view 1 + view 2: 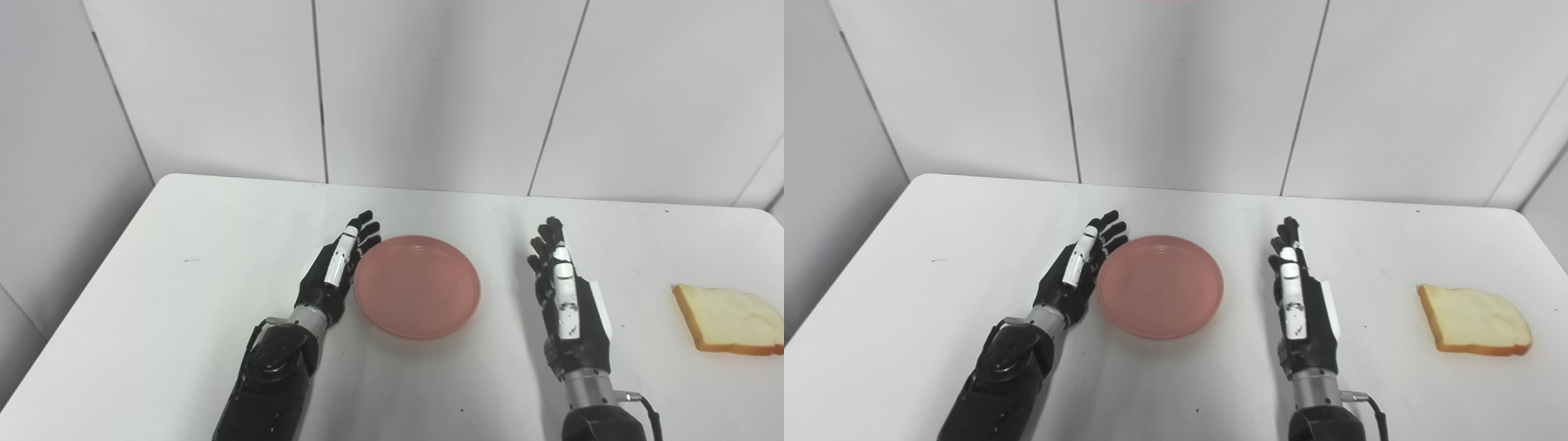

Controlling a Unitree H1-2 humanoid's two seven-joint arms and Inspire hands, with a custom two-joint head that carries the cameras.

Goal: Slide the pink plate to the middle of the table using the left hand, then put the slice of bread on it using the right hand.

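The pink plate [416, 286] lies empty near the middle of the white table [184, 294]. My left hand [335, 269] is open, fingers straight, its edge against the plate's left rim. My right hand [566, 294] is open and empty, standing on edge to the right of the plate with a gap between them. The slice of bread [729, 318] lies flat on the table at the far right, well apart from my right hand. It shows whole in the right eye view [1475, 320].
Grey wall panels [429, 92] stand right behind the table's far edge. The table's left edge runs diagonally at the left, and a rounded far-right corner [1516, 211] shows in the right eye view.
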